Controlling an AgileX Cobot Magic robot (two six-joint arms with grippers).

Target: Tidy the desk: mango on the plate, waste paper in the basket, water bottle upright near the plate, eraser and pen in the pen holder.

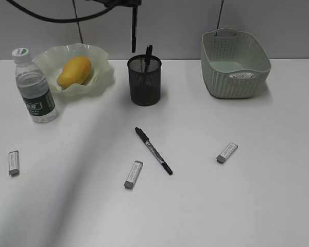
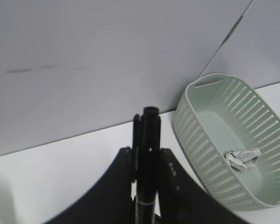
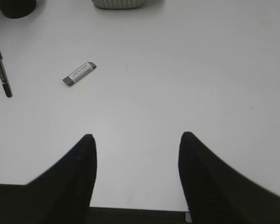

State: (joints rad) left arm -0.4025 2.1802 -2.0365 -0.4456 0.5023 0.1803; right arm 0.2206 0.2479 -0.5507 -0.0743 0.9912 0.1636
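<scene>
My left gripper (image 2: 147, 156) is shut on a black pen (image 2: 148, 135). In the exterior view it is mostly cut off at the top edge (image 1: 132, 5), and the held pen (image 1: 134, 31) hangs upright just above and left of the black mesh pen holder (image 1: 144, 82). One pen (image 1: 148, 54) stands in the holder. Another pen (image 1: 153, 151) and three erasers (image 1: 14, 162) (image 1: 133, 174) (image 1: 227, 152) lie on the desk (image 1: 247, 206). The mango (image 1: 74, 71) lies on the plate (image 1: 100, 77). The water bottle (image 1: 35, 87) stands upright beside the plate. The waste paper (image 1: 242, 75) lies in the basket (image 1: 236, 64). My right gripper (image 3: 136, 144) is open and empty.
The right gripper hovers near the desk's front edge (image 3: 140, 208), with an eraser (image 3: 79, 73) and the lying pen (image 3: 1, 70) ahead to its left. A grey wall stands behind the desk. Cables hang at the top left of the exterior view (image 1: 51, 18).
</scene>
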